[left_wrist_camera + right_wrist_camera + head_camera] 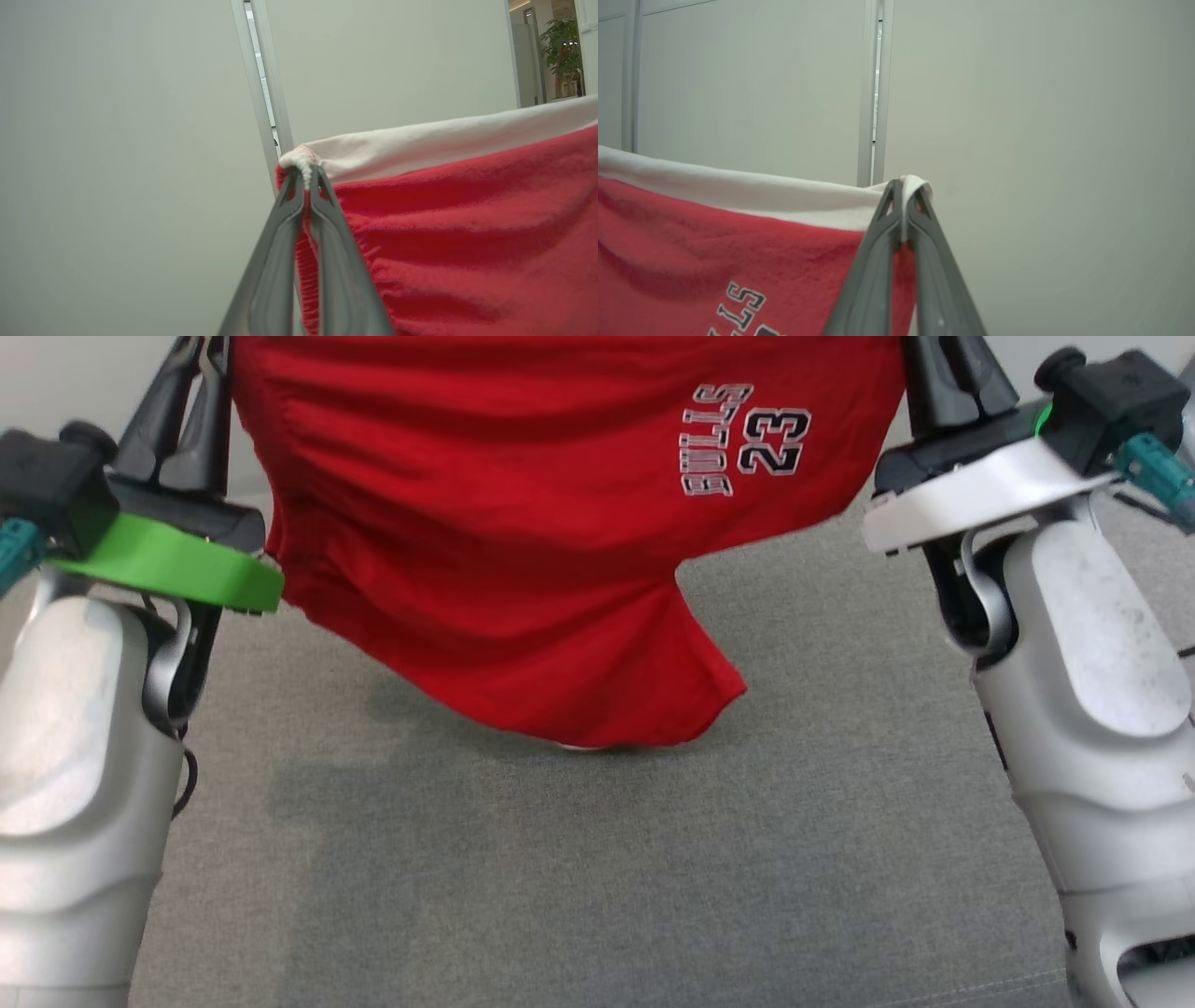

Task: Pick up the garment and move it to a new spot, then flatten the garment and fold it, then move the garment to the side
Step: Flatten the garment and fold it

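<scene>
Hanging at 12 o'clock in the head view, the red garment point(523, 541) is stretched above the grey fabric surface point(653, 859). The left end effector point(306, 173), at 10 o'clock there, and the right end effector point(904, 184), at 2 o'clock, are each pressed together, pinching a corner of the white band point(444, 140). The "BULLS 23" print point(747, 439) lies toward 1 o'clock. The lowest fold nears the surface; contact is unclear.

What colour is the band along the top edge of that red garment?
White; the band tops the red garment, clearest in the left wrist view.
</scene>
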